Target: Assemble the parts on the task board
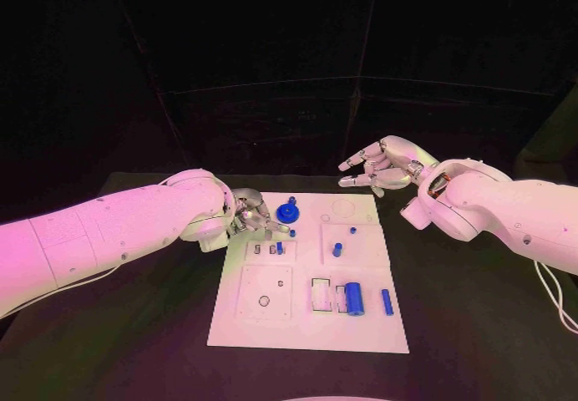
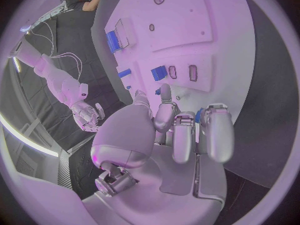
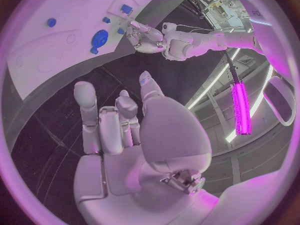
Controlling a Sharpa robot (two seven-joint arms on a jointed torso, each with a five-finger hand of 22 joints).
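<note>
The white task board lies in the middle of the black table. A blue round part with a peg stands near its far left corner. My left hand hovers just beside that part with fingers curled down; in the left wrist view the fingers hide their tips, and a sliver of blue shows behind them. Small blue pieces stand mid-board. A thick blue cylinder and a thin one lie nearer me. My right hand hangs raised beyond the far right corner, fingers apart, holding nothing.
Rectangular slots sit next to the small blue piece on the left. A square panel with a ring mark fills the board's near left. Black table surrounds the board on all sides.
</note>
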